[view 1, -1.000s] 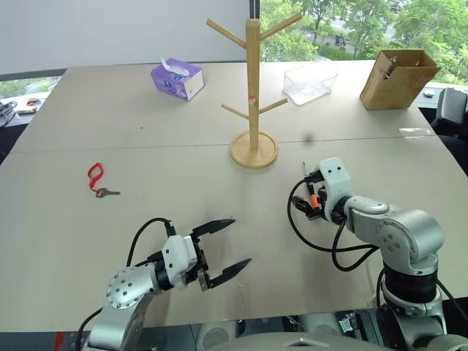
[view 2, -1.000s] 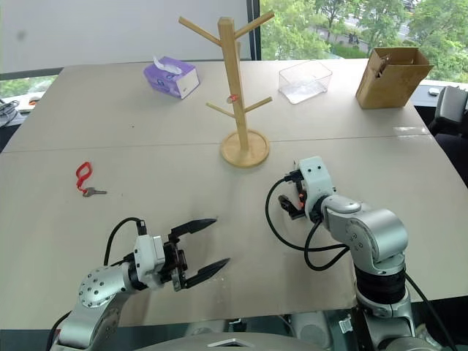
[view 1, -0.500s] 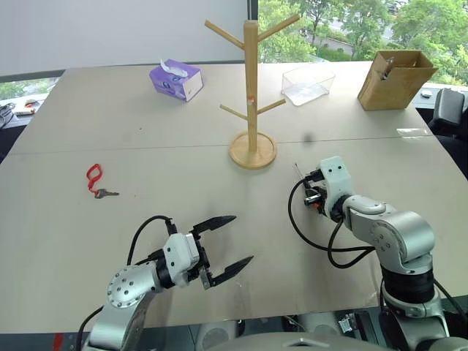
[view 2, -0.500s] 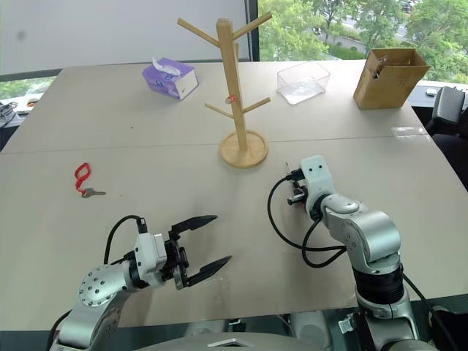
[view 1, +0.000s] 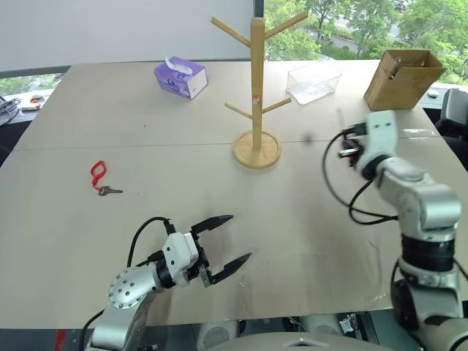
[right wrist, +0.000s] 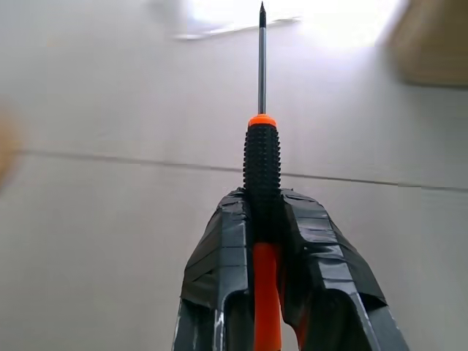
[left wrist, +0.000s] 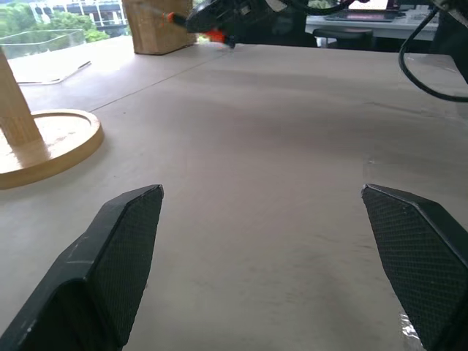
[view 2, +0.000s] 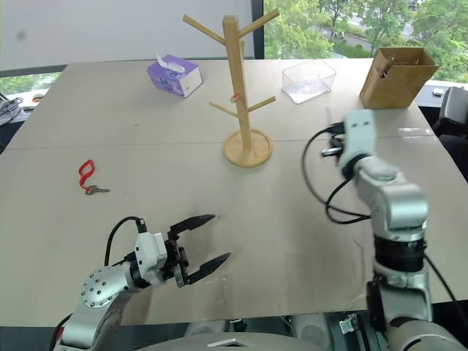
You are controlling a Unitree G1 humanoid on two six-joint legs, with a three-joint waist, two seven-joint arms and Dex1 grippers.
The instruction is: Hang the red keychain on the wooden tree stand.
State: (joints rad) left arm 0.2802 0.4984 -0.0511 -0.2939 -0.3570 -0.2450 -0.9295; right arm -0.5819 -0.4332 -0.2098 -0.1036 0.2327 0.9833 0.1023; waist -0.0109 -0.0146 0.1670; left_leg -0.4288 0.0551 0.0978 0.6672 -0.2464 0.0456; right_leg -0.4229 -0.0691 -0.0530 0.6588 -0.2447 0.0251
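Holding a screwdriver (right wrist: 262, 175), not the keychain: your right gripper (right wrist: 272, 219) has its fingers clamped on the orange-and-black handle, shaft pointing away, up over the right side of the bench (view 1: 183, 139). Left gripper (view 1: 223, 244) sits low at the near edge w/ fingers spread wide, nothing between them. Red keychain (view 1: 99, 175) lies flat on the bench, far left, well apart from both grippers, key end nearest you. Wooden tree stand (view 1: 256, 80) is upright mid-bench, pegs all bare. So the pick step hasn't begun, imo. Next: bring the left gripper out to the left & forward over the strap, come down w/ fingers either side of the loop, then close. Thin strap lying flat = easy to miss; go low. Right hand's busy, so keep it clear of the stand.
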